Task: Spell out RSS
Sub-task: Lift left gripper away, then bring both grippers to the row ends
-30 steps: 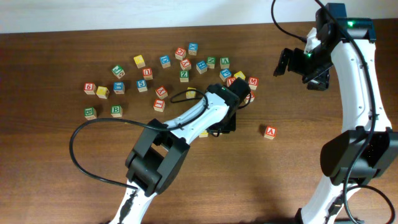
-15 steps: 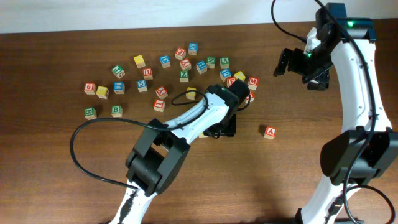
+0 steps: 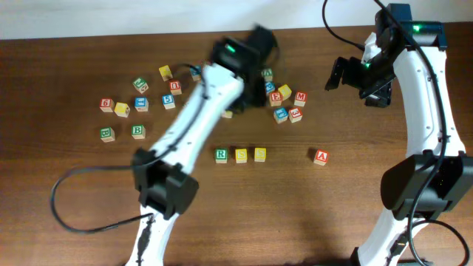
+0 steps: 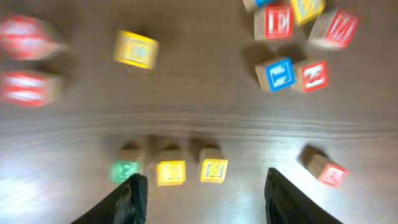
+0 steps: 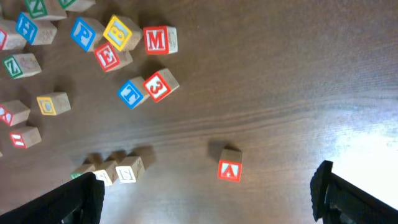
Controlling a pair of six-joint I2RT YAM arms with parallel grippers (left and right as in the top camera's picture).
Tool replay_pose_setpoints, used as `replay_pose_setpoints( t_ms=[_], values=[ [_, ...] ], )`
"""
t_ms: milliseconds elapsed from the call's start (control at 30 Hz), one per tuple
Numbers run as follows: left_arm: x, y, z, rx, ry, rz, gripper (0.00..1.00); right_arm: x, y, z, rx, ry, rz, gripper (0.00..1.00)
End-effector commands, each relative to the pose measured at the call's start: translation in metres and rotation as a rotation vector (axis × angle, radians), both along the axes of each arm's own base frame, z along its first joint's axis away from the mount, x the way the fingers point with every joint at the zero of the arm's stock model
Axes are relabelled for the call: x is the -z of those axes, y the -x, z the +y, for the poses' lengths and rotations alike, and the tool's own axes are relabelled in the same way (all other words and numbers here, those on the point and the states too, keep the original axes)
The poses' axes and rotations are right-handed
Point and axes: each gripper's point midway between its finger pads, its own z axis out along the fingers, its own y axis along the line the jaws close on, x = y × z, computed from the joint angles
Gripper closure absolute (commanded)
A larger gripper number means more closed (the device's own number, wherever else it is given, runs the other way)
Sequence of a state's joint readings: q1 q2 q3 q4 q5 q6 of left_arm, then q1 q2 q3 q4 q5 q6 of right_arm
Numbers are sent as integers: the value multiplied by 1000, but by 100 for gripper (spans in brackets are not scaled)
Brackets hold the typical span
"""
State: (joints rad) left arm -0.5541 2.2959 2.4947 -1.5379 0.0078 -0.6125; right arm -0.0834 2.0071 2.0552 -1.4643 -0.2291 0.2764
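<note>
Three blocks stand in a row on the table: a green R block (image 3: 221, 156), a yellow S block (image 3: 241, 155) and a second yellow S block (image 3: 260, 154). They also show in the left wrist view, green (image 4: 125, 169), yellow (image 4: 170, 172) and yellow (image 4: 213, 170). My left gripper (image 3: 255, 41) is raised high over the back block pile, open and empty (image 4: 202, 196). My right gripper (image 3: 341, 74) hangs open and empty at the right rear (image 5: 208, 196).
Many loose letter blocks lie scattered across the back of the table (image 3: 192, 81). A red A block (image 3: 320, 157) sits alone right of the row. Red M (image 3: 300, 97) and E (image 3: 276, 96) blocks lie near the pile's right end.
My left arm has lifted off the row and swung back and up toward the pile, uncovering the three blocks. The right arm has not moved.
</note>
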Motion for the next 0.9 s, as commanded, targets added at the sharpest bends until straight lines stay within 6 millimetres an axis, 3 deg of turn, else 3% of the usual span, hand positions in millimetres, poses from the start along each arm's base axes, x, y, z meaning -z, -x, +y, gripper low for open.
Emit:
replay_pose_setpoints(
  t_ms=[0,133,200,267,300,367,400,433,467,500,567,600,633,667,800,833,867],
  values=[
    [-84,-19,57,22,69,-164,44,-5,-1,3,-12,-4,-17,2],
    [-156,-19,123,-7,196,-313,41,-5,-1,3,-12,-4,-17,2],
    [-182,0,144,42,221,-367,37,-5,-1,3,-12,-4,-16,2],
    [-185,40,179,-12,131,-339,34,-5,-1,3,-12,-4,-17,2],
    [-174,66,200,-55,45,-297,32,-5,-1,3,-12,-4,-17,2],
    [-144,107,215,-75,-20,-197,29,-6,-1,6,-15,-22,-16,2],
    [-129,117,216,-74,-25,-160,19,-7,-1,8,-17,-34,-18,2],
    [-101,121,216,-73,-31,-113,3,-6,1,9,-18,-39,-12,2],
    [-75,117,216,-72,-36,-75,9,-10,12,25,-79,-129,18,2],
    [-44,112,212,-66,-22,-30,26,-16,19,52,-248,-238,-12,2],
    [13,106,199,-52,37,56,53,-12,48,77,-473,-247,39,5],
    [35,102,197,-51,40,82,74,-6,61,82,-502,-214,98,19],
    [59,97,196,-50,37,107,85,2,72,92,-541,-189,151,44],
    [74,92,193,-49,46,127,100,9,81,102,-569,-175,189,55],
    [108,81,169,0,84,178,100,29,84,146,-669,-167,167,57],
    [116,79,156,37,81,175,100,30,80,153,-689,-162,139,88],
    [118,77,150,54,81,168,100,32,76,153,-647,-145,137,96]
  ],
)
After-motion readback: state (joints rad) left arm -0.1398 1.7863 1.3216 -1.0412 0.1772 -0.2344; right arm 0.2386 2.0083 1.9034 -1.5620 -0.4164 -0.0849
